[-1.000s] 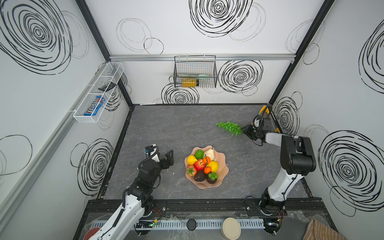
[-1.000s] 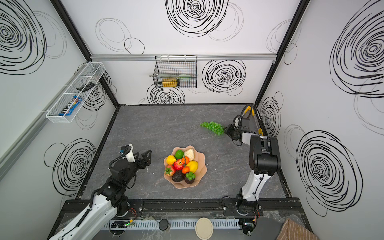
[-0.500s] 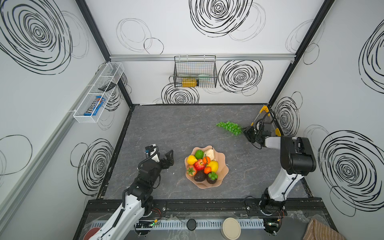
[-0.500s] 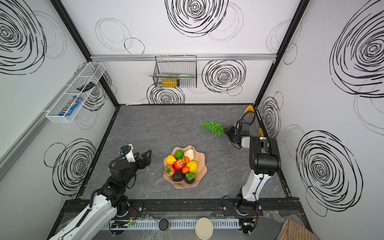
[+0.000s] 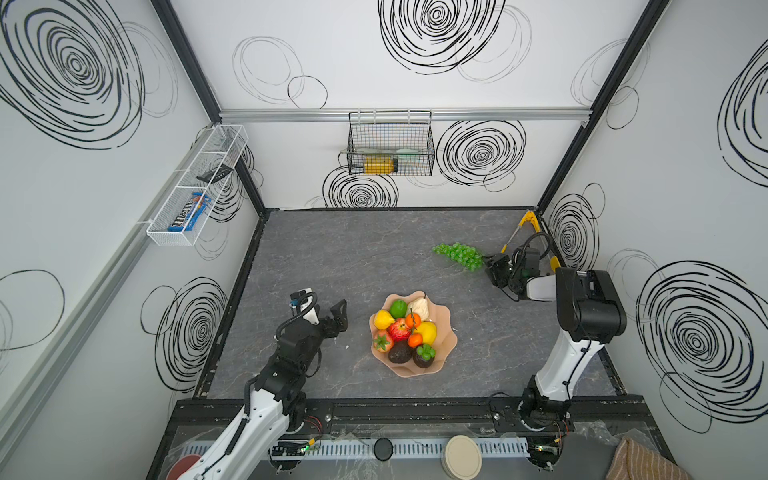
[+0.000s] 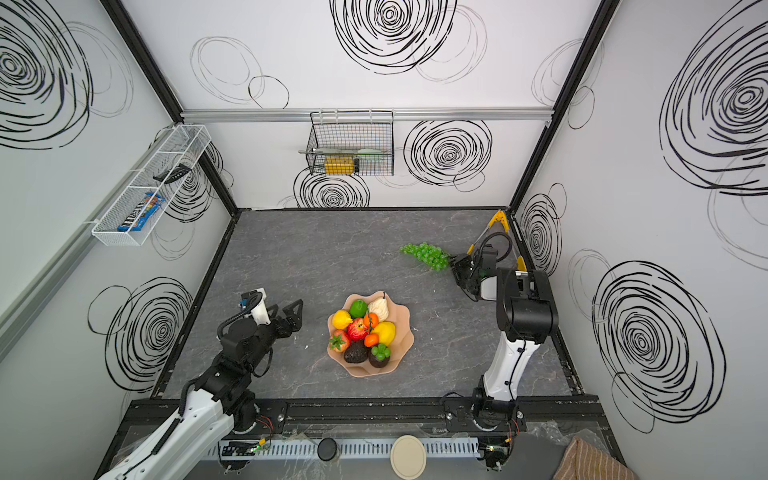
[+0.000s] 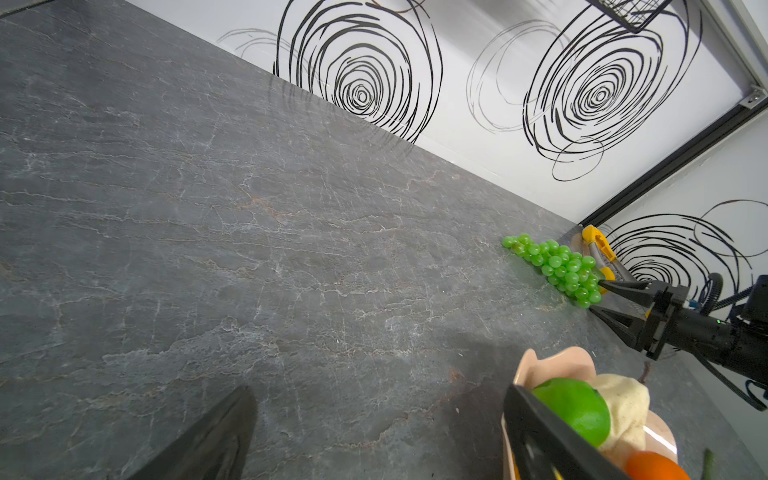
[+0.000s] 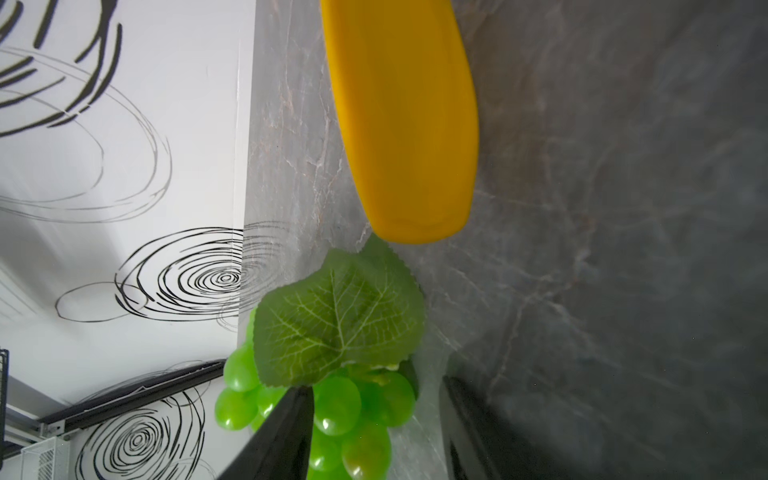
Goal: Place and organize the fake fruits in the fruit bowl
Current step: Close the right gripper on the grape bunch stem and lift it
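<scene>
Left gripper: I see my left gripper (image 5: 337, 316) low over the grey table (image 5: 332, 257), just left of the fruit bowl (image 5: 446, 345). Its two black fingers (image 7: 208, 440) are spread wide and hold nothing.

Right gripper: I see my right gripper (image 5: 490, 272) far back on the right, right at the leafy end of the grape bunch (image 5: 457, 254). In the left wrist view its fingers (image 7: 623, 291) stand apart, with the last grapes at their tips. In the right wrist view the grapes (image 8: 353, 411) sit between the two fingers (image 8: 282, 432). The fingers are not squeezed onto them, so I count it as spread.

Grapes: The bunch lies flat on the table, well apart from the bowl, toward the back right. Its green leaf (image 8: 336, 316) points at the tongs (image 5: 528, 224).

Bowl: The pink wavy bowl sits near the middle front of the table. In both top views it is full of fruits.

Fruits in the bowl: I see a lime (image 5: 398, 308), a pale pear (image 5: 419, 307), two lemons (image 5: 426, 332), a red apple (image 5: 399, 329), small oranges (image 5: 413, 320), a tomato or persimmon and a dark avocado (image 5: 400, 351).

Tongs: The yellow-tipped tongs lie in the back right corner, beside the wall. One yellow tip (image 8: 399, 124) is just beside the grape leaf.
</scene>
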Robot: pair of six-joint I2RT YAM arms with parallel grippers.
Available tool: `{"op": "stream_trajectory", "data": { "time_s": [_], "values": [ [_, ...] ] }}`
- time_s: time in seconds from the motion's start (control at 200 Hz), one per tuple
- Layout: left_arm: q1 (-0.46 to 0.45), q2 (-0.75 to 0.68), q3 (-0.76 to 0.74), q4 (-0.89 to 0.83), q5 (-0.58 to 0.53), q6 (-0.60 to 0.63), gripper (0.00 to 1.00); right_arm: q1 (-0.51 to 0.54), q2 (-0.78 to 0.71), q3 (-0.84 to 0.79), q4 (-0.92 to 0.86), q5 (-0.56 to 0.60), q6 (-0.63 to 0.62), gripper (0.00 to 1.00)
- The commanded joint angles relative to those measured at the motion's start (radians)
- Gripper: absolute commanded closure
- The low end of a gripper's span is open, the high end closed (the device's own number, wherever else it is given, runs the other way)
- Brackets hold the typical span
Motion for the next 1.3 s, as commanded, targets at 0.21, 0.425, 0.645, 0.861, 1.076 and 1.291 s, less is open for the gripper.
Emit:
{"op": "stream_trajectory", "data": {
  "time_s": [0.21,0.425,0.645,0.861,1.076,1.291],
  "values": [
    [0.005,-0.003,-0.006,0.055,0.009,-0.002,0.03,-0.002,0.074,0.008,0.108,-0.019,0.079,0.52],
    [0.005,-0.001,-0.005,0.055,0.008,-0.002,0.03,0.001,0.091,0.03,0.138,-0.009,0.059,0.57],
    [0.005,0.0,-0.006,0.058,0.009,-0.001,0.03,0.01,0.087,0.045,0.153,0.002,0.042,0.67],
    [0.005,0.002,-0.005,0.059,0.008,-0.001,0.03,0.014,0.04,0.026,0.136,0.033,0.003,0.62],
    [0.006,0.002,-0.007,0.062,0.012,-0.002,0.03,0.011,0.043,0.069,0.018,0.062,-0.085,0.47],
    [0.005,0.004,-0.007,0.065,0.011,-0.001,0.03,0.02,0.112,0.101,0.129,-0.052,-0.057,0.36]
  ]
}}
